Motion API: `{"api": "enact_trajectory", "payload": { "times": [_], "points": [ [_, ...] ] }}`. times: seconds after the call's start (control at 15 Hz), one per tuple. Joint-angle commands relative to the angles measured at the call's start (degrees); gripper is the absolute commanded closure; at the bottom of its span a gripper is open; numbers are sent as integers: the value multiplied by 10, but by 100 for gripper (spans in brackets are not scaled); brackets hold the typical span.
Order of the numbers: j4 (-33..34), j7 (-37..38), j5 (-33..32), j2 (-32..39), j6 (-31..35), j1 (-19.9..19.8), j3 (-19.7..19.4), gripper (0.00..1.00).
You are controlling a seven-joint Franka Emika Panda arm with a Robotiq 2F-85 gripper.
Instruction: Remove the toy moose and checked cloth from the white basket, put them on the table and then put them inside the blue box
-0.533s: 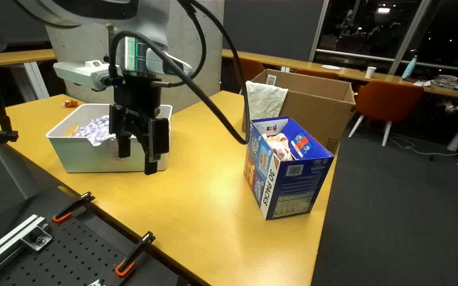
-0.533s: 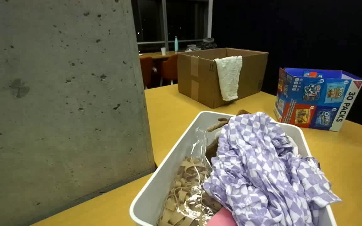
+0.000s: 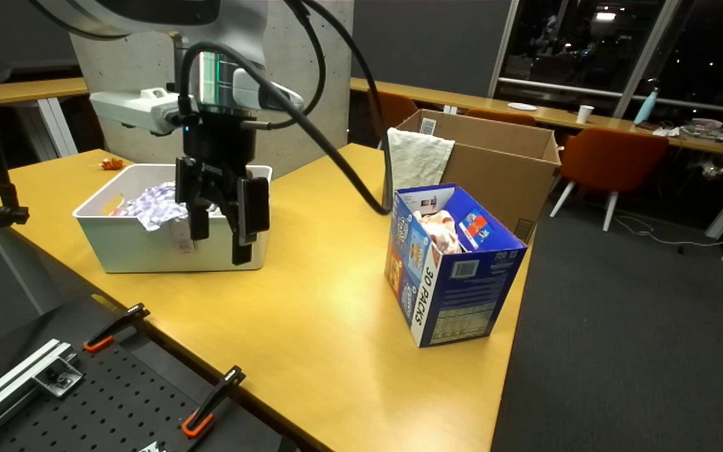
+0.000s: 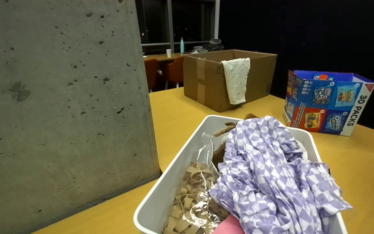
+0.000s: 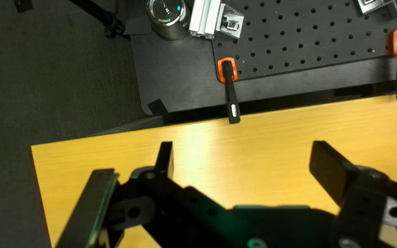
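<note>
Yellow table (image 3: 324,326) spreads below the claw (image 3: 220,245), which hangs before the white basket (image 3: 142,251) in an exterior view. In an exterior view, the checked cloth (image 4: 268,175) lies heaped in the basket, partly hiding the toy moose (image 4: 219,155). Wrist view: fingers (image 5: 163,156) spread wide, only table between them.

Lab/office: in an exterior view, robot arm (image 3: 236,37) at 11 o'clock, perforated plate (image 3: 117,392) at 8, orange chair (image 3: 615,160) at 2:30.
</note>
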Motion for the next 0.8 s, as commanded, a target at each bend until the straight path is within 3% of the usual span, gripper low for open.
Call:
{"api": "enact_trajectory", "payload": {
  "times": [0.0,0.27,0.73],
  "points": [
    [109,34,41,82,-20,43,33,0],
    [230,70,116,182,-40,87,68,0],
    [382,188,224,323,-10,114,86,0]
  ]
}}
